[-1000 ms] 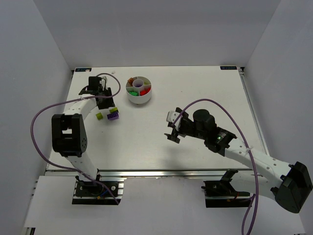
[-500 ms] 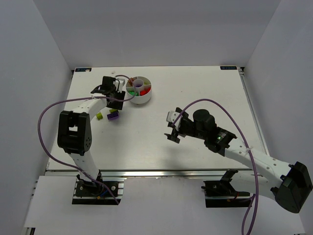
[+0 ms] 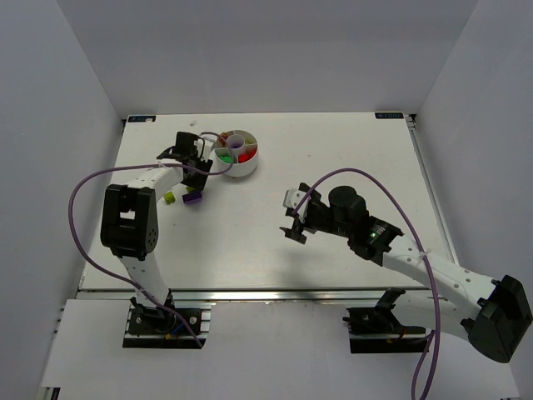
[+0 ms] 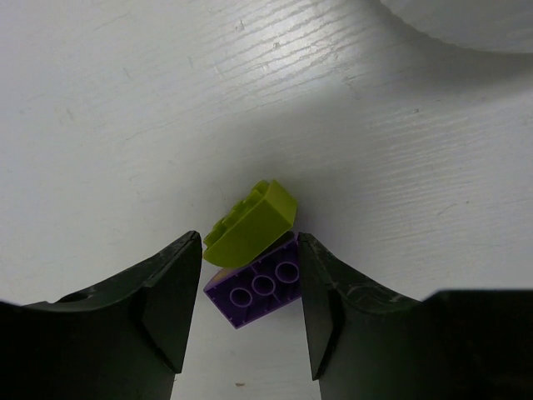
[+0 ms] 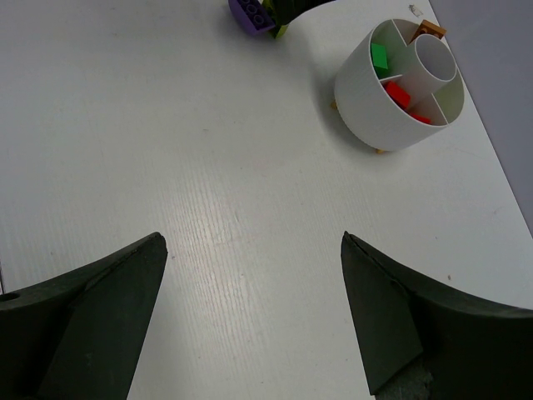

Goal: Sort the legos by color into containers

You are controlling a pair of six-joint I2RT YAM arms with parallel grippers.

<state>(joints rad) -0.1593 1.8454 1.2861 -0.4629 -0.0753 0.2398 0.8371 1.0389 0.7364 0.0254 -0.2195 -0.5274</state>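
Beyond the left claw (image 4: 249, 243), the purple brick (image 4: 260, 290) lies with its hollow underside showing, its long axis slanting across the gap, with a tilted lime brick (image 4: 250, 221) leaning on it. The left claw stands half open and the right claw (image 5: 254, 242) wide open, and both are empty.

There is one round white plastic dish (image 5: 366, 100) with compartments. In it lie one green plastic brick (image 5: 380, 57), two red plastic bricks (image 5: 397, 92) and one orange plastic brick (image 5: 429, 31). On the white table (image 3: 333, 142) lie two lime-yellow plastic bricks (image 4: 250, 221) and one purple plastic brick (image 4: 258, 283).
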